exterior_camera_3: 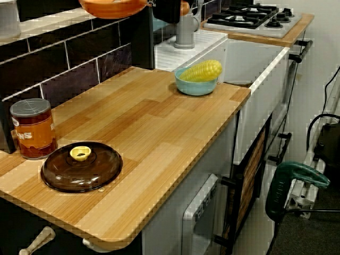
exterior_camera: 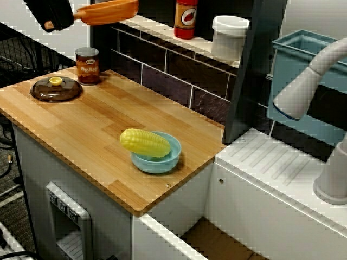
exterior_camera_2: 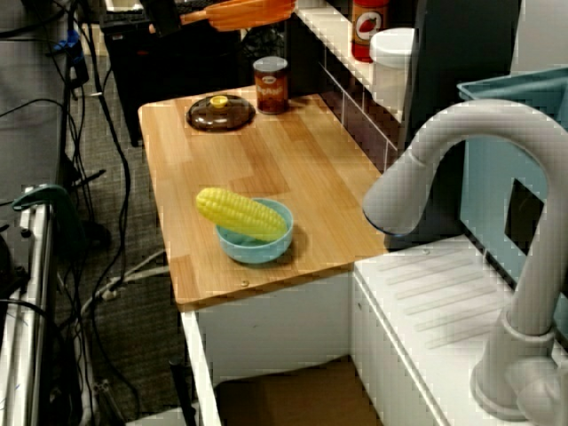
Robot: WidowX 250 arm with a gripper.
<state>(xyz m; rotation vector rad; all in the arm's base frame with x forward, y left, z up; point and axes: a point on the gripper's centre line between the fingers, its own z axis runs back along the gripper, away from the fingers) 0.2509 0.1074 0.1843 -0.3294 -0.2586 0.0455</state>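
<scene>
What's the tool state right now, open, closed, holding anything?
tool: closed on the handle of the orange pan, which it holds in the air.

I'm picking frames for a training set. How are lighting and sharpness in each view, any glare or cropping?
View facing the tiles: even light, soft shadow under the bowl, jagged speckle edging the counter. View past the tap: tap looms large, hiding the right side. View from the lid end: faint sheen on lid, pan cropped at top.
</scene>
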